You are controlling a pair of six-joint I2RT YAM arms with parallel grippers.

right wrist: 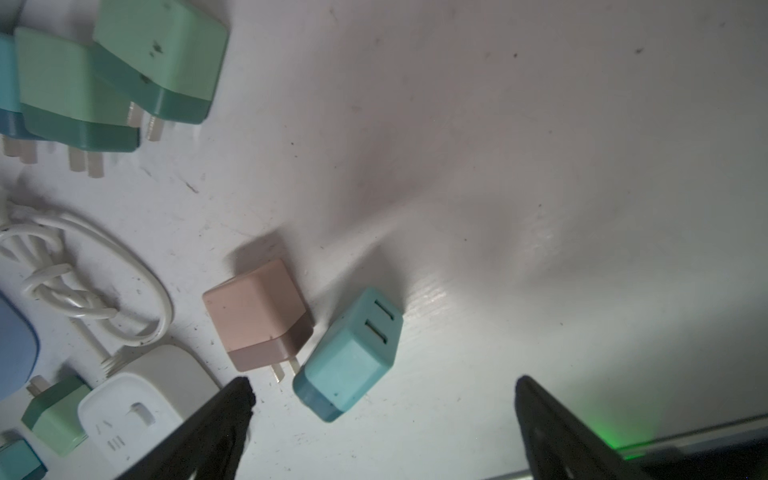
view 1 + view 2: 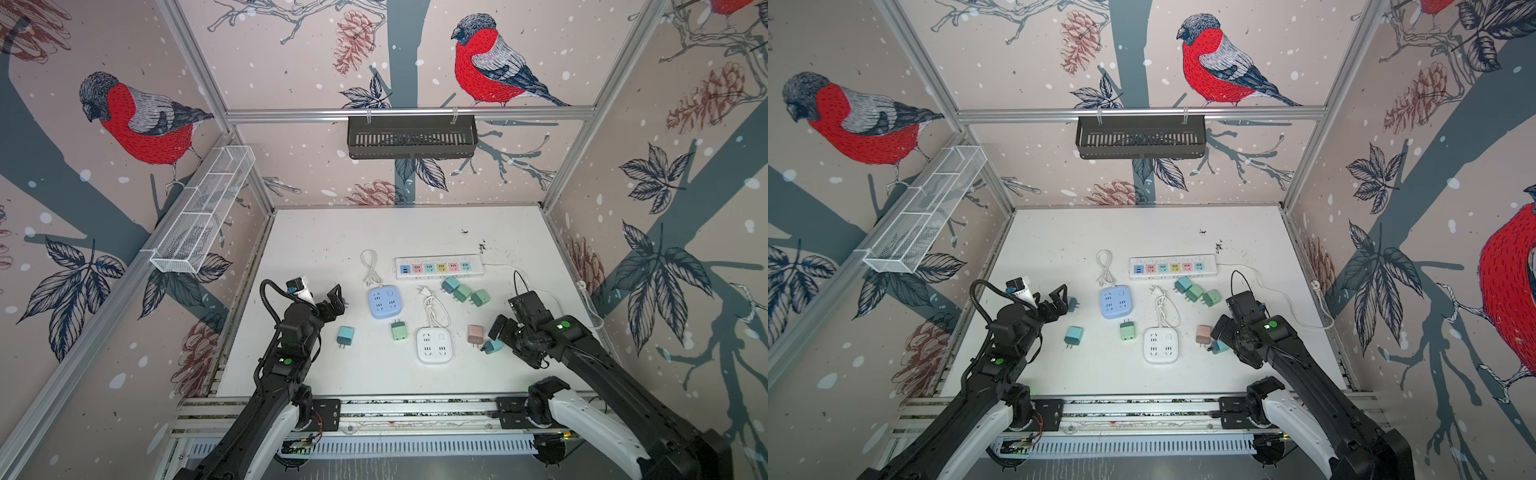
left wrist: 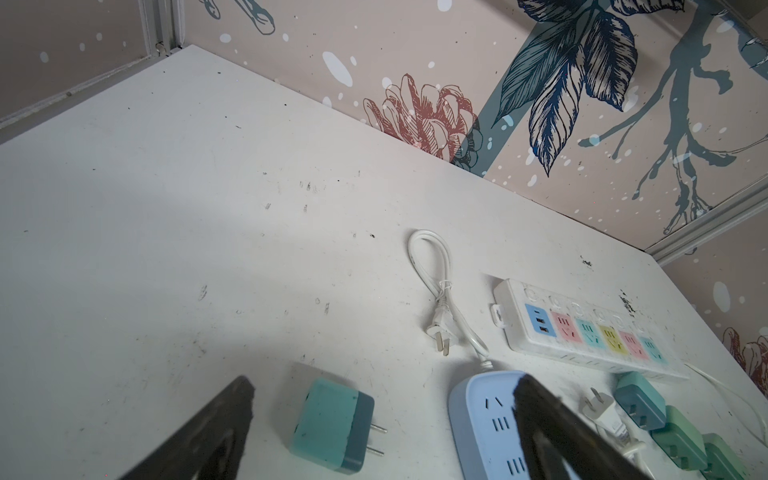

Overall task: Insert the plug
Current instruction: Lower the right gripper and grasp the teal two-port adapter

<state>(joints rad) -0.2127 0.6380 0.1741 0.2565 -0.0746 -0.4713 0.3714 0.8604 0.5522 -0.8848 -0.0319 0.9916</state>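
Note:
Several small plugs lie on the white table (image 2: 316, 249). A teal plug (image 1: 349, 353) lies on its side just ahead of my right gripper (image 1: 384, 382), nearer one fingertip and touched by neither. It rests against a pink plug (image 1: 257, 316). This gripper is open and empty; in a top view it is at the right (image 2: 509, 347). My left gripper (image 3: 384, 382) is also open and empty, above another teal plug (image 3: 332, 424) that lies beside the blue cube socket (image 3: 486, 419). A white cube socket (image 2: 434, 345) lies mid-table, and a white power strip (image 2: 440, 266) with coloured outlets lies behind it.
More plugs lie about: a teal one (image 2: 345, 336), a green one (image 2: 399, 330), and a cluster of three (image 2: 463, 291) in front of the strip. White cords (image 2: 370, 268) trail from the sockets. A black basket (image 2: 411, 135) and a white mesh rack (image 2: 208, 208) hang on the walls.

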